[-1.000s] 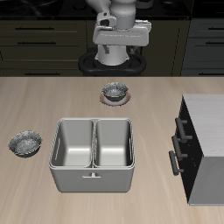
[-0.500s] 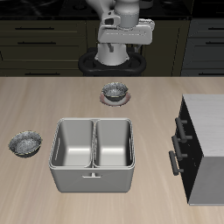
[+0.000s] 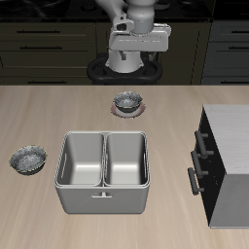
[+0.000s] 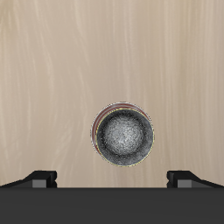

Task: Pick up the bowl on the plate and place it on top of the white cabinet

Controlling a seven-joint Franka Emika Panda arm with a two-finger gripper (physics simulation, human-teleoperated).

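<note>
The bowl (image 3: 127, 99) is small, grey and metallic, and it rests on the plate (image 3: 127, 109) at the back middle of the table. In the wrist view the bowl (image 4: 124, 136) shows its speckled shiny inside, and the plate's reddish rim (image 4: 95, 124) peeks out around it. My gripper (image 3: 137, 56) hangs high above and a little behind the bowl, touching nothing. Its fingertips (image 4: 40, 178) stand wide apart, so the gripper (image 4: 112, 179) is open and empty. The white cabinet (image 3: 231, 131) stands at the table's side, with a pale top and a dark front with bar handles.
A steel two-compartment basin (image 3: 104, 185) sits in the middle, near the front edge. A second grey bowl (image 3: 29, 159) lies on the table beside the basin, on the side away from the cabinet. Dark kitchen cabinets line the back behind the robot's base.
The gripper has shifted slightly sideways and turned a little above the bowl. The bowl, plate and cabinet have not moved.
</note>
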